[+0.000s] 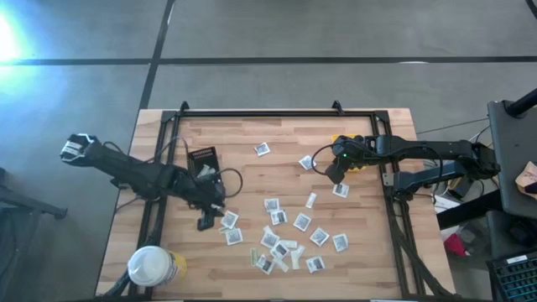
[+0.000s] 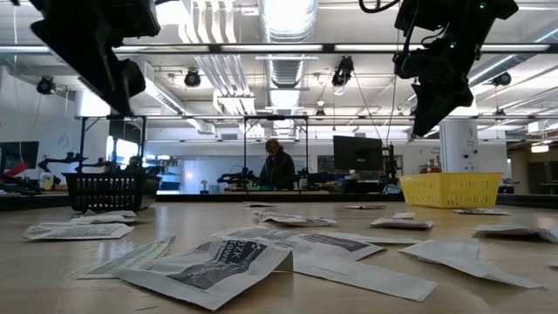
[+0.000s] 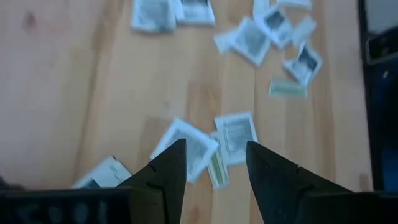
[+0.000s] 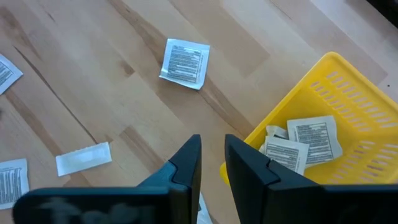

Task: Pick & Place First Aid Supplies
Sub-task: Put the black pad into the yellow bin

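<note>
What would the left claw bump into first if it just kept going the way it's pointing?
Probably the small cluster of white packets on the wooden table, lying just ahead of the left gripper. Its open fingers frame them in the wrist view, with nothing visible in between, though depth is hard to judge.

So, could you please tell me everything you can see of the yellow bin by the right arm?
The yellow bin looks like moulded plastic, with slotted walls, a smooth rim and an open top. It sits upright on the wooden table near the right edge, partly hidden under the right arm in the high view. Two white printed packets lie inside on its floor. The right gripper is beside its corner; contact cannot be told.
</note>
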Action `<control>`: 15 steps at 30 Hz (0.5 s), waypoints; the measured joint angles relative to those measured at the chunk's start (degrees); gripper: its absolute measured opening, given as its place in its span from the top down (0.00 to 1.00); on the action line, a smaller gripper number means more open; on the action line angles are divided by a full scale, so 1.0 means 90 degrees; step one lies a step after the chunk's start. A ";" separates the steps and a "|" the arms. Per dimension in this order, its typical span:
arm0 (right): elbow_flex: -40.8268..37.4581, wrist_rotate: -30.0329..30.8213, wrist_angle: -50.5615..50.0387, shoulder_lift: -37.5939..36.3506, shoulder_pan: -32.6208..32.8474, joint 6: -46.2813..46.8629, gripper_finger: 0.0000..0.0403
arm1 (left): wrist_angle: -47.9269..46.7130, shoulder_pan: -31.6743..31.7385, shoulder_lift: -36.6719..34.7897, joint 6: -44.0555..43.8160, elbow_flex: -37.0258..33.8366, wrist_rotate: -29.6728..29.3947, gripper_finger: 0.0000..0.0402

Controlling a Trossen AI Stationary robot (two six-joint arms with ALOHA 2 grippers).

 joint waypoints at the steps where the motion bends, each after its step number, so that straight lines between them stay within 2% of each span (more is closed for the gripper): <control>1: 0.0000 0.0000 0.0002 0.0000 0.0000 0.0000 0.82 | -0.0044 -0.0083 0.0090 -0.0050 0.0007 -0.0002 0.61; 9: -0.0002 0.0002 0.0088 0.0000 0.0000 0.0000 0.83 | -0.0695 -0.0443 0.0703 -0.0273 0.0007 -0.0024 0.61; 15: -0.0002 0.0002 0.0180 0.0000 0.0000 0.0000 0.85 | -0.0958 -0.0477 0.1125 -0.0196 0.0007 -0.0382 0.61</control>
